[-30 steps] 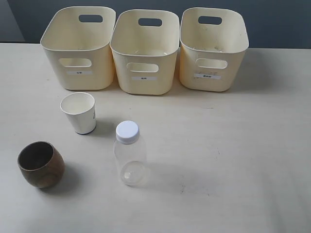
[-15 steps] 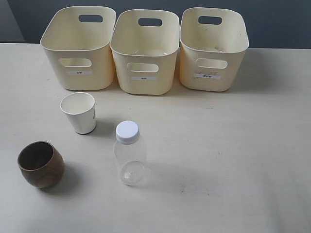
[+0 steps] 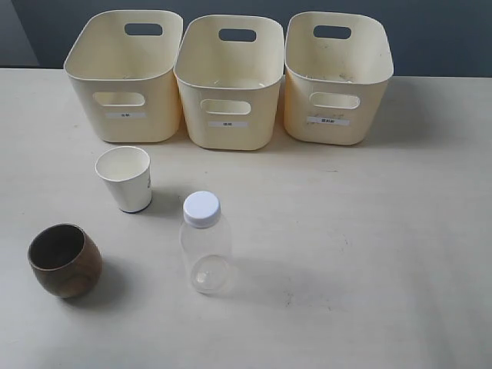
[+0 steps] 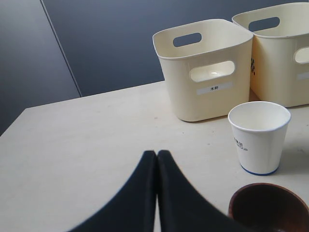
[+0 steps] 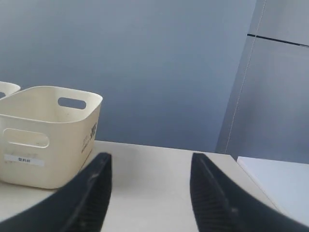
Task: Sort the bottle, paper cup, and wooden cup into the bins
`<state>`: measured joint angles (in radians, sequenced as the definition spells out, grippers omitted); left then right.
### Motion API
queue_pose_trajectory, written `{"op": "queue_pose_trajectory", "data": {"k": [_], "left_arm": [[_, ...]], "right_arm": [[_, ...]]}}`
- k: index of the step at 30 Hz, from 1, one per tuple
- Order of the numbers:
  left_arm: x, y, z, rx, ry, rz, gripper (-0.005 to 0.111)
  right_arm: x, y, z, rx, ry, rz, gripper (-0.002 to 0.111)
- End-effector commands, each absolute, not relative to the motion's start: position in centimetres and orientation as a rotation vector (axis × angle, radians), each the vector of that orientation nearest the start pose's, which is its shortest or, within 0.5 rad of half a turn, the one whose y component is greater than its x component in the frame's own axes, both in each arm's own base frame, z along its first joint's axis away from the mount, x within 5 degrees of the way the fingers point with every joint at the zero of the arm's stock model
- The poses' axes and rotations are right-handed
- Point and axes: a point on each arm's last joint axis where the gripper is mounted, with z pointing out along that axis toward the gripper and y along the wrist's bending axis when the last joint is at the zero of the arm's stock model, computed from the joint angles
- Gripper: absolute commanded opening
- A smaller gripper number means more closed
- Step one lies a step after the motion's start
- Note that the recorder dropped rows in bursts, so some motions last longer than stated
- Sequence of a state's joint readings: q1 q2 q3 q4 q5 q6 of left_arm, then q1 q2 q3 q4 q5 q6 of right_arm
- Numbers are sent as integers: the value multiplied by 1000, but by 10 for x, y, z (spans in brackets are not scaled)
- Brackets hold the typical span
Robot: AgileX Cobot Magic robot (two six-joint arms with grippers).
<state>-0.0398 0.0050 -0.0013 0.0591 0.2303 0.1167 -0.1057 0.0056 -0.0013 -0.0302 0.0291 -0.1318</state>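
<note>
Moved: nothing since a second ago.
Placement: small clear white-capped plastic bottle (image 3: pixel 205 246), white tapered paper cup (image 3: pixel 124 178) and squat dark-brown wooden cup (image 3: pixel 64 260) stand upright, apart, before cream plastic bins (image 3: pixel 192 108) (likely spaced for easy grasping).
Count: one each; three bins.
Left gripper (image 4: pixel 157 159): clenched, empty.
Right gripper (image 5: pixel 149 159): released, empty.

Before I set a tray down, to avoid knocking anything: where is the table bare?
Bare: the table in front of the right-hand bin, right of the bottle. Crowded: the left front, where paper cup, wooden cup and bottle stand.
</note>
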Motion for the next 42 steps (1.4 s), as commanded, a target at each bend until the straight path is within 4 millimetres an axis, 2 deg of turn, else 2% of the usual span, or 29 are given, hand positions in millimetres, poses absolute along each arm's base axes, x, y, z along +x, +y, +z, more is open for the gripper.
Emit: {"op": "queue_pose_trajectory", "data": {"k": [1, 3, 5, 10, 14, 23, 38, 42], "left_arm": [[56, -1, 193, 178, 1702, 113, 0], [56, -1, 193, 178, 1702, 113, 0], [56, -1, 193, 178, 1702, 113, 0], [56, -1, 193, 178, 1702, 113, 0], [56, -1, 193, 178, 1702, 113, 0], [56, -1, 193, 178, 1702, 113, 0], [56, -1, 193, 178, 1700, 113, 0], [56, -1, 193, 178, 1700, 113, 0]], "right_arm": [[56, -6, 213, -49, 1494, -229, 49], [55, -6, 216, -22, 1450, -202, 49], [55, -6, 217, 72, 1440, -101, 49], [55, -7, 216, 447, 1389, 308, 49], [55, -8, 216, 593, 1348, 466, 49], [56, -7, 215, 602, 1360, 481, 49], [56, 5, 199, 575, 1572, 548, 49], [56, 8, 195, 513, 1638, 526, 47]]}}
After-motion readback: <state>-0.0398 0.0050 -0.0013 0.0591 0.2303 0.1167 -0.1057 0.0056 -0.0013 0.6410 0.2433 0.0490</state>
